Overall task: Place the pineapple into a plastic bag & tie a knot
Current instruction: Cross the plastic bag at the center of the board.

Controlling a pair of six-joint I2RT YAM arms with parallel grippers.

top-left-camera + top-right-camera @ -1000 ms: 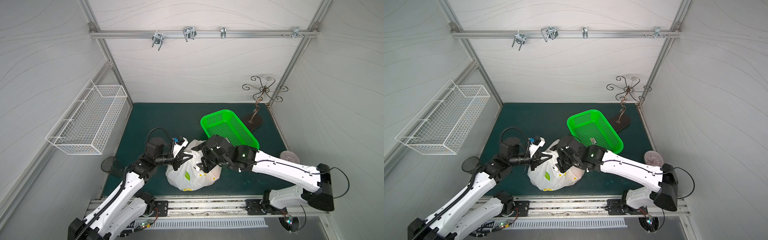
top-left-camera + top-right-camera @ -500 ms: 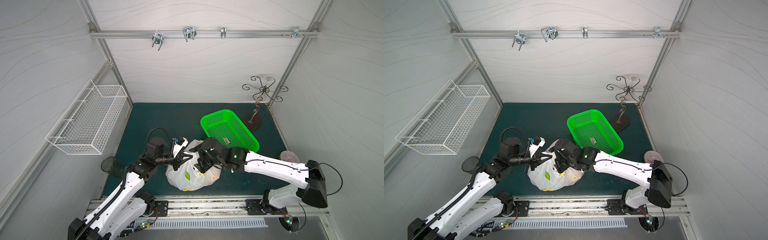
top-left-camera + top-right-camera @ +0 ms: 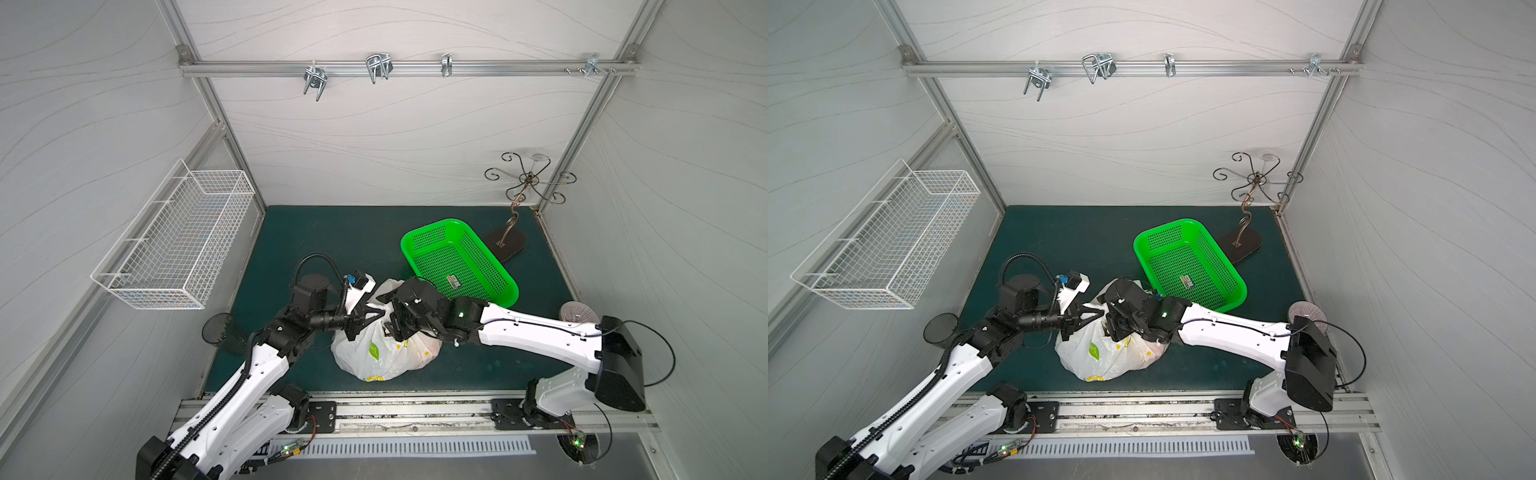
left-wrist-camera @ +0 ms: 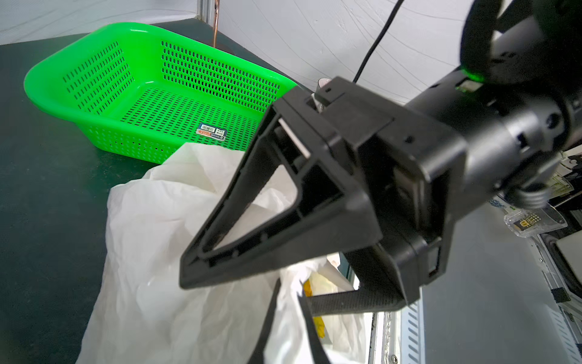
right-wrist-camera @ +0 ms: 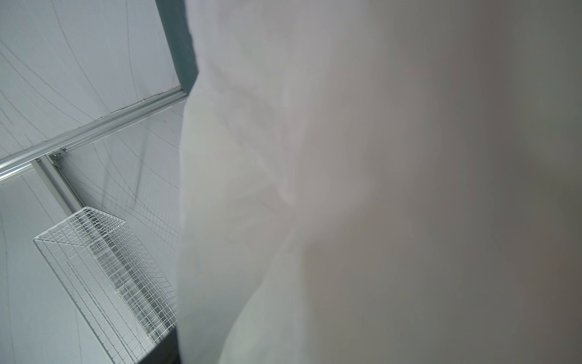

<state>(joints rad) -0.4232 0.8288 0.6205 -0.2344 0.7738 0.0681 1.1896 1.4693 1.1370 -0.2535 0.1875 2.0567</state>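
Note:
The white plastic bag with a green leaf print lies bulging on the dark mat near the front. My left gripper reaches in from the left and is shut on a bunched strip of the bag's top. My right gripper hovers over the bag's top from the right, jaws apart, with bag plastic between its fingers. Bag plastic fills the right wrist view and hides that gripper's jaws. The pineapple is hidden inside the bag. The knot is out of view.
A green perforated tray sits tilted behind the bag, close to my right arm. A curly metal stand is at the back right. A white wire basket hangs on the left wall. A black disc and a pale disc flank the mat.
My right gripper has slid left over the bag's top, closer to the left gripper, and its jaws have narrowed a little. The left arm and the bag have stayed put.

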